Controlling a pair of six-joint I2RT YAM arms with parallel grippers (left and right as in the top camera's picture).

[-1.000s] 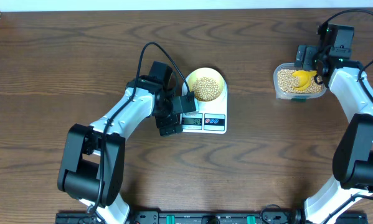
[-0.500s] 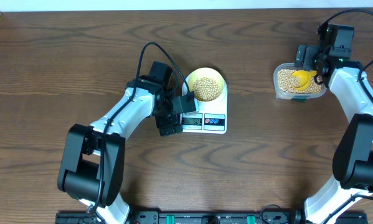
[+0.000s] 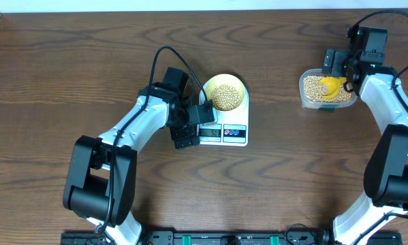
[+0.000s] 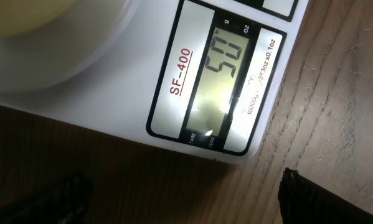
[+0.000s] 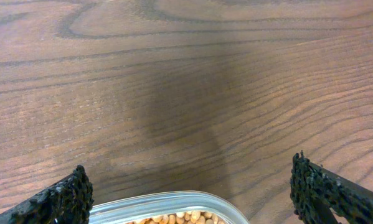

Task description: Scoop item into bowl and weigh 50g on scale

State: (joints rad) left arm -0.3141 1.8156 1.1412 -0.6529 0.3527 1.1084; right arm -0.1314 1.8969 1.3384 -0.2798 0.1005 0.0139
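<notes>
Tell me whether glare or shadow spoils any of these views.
Left wrist: bright glare washes the display of the scale, digits faint but visible. Right wrist: a broad soft shadow darkens the table, wood grain sharp. Overhead: evenly lit, no glare.

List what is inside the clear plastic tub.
The clear rectangular plastic tub holds small round tan beans with a yellow scoop lying on them. Its bottom is covered.

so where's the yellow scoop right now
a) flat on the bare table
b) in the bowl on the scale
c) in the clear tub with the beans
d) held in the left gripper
c: the overhead view shows the yellow scoop lying in the clear tub among the beans, well away from the bowl and the scale.
</notes>
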